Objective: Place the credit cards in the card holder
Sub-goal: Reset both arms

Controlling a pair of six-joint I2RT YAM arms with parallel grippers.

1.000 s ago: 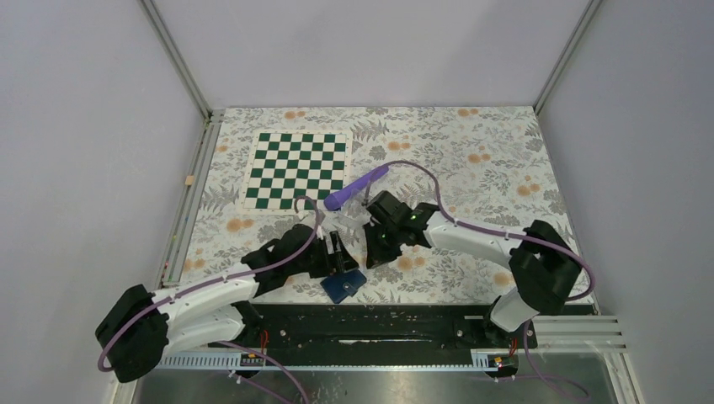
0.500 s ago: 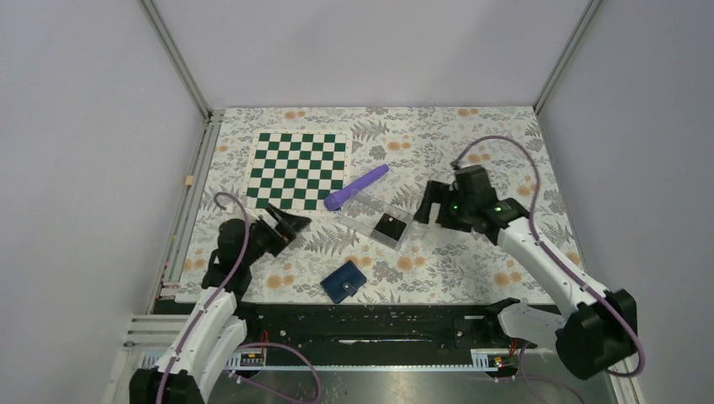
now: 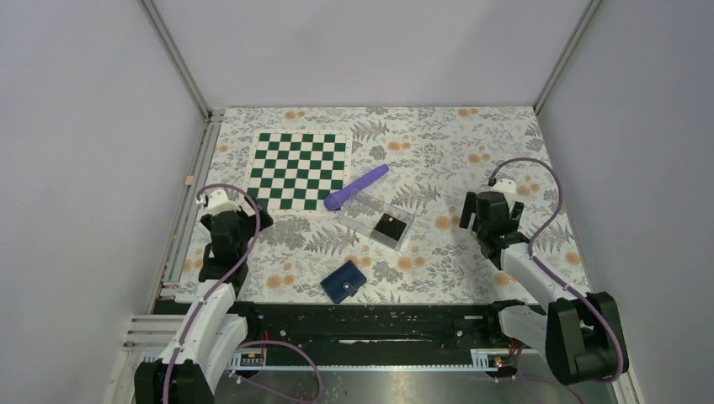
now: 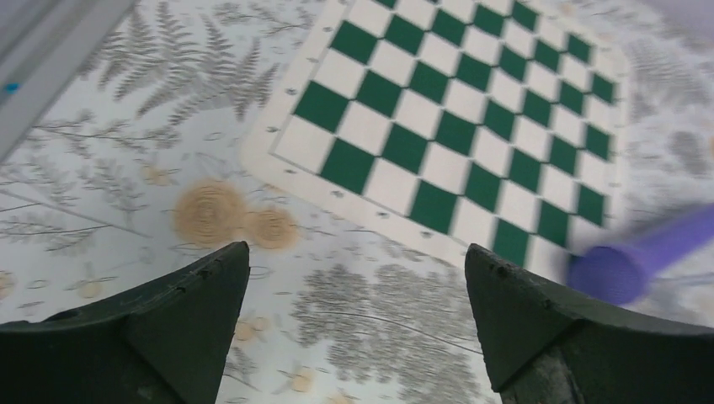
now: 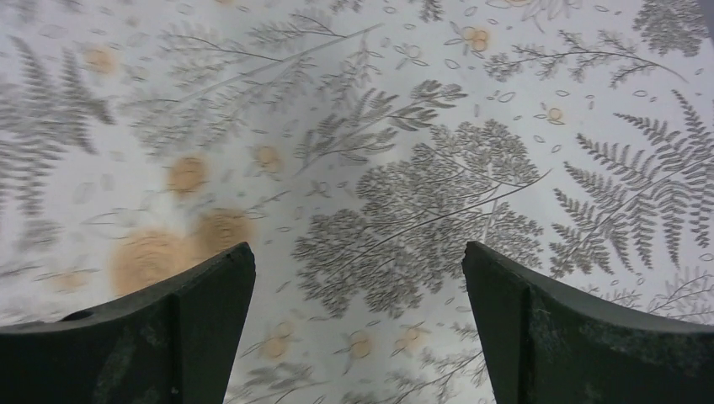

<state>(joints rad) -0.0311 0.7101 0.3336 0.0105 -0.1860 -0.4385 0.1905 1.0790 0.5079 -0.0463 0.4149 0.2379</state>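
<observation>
The card holder, a small navy wallet, lies folded shut on the floral cloth near the front edge, between the two arms. One dark card with a red spot lies inside the clear tray at mid table; I see no other credit cards. My left gripper hangs open over the cloth at the left, below the chessboard, holding nothing. Far off on the right, my right gripper is open too, with only the fern pattern between its fingers. Both stand well away from the holder and the tray.
A green and white chessboard mat lies at the back left. A purple handled tool rests between the mat and the tray. Grey walls enclose the table, with a metal rail along the left edge.
Both arms have pulled back from the middle of the table to the sides. Both grippers have opened. The card holder stays lying at the front, and the tray with its card is uncovered.
</observation>
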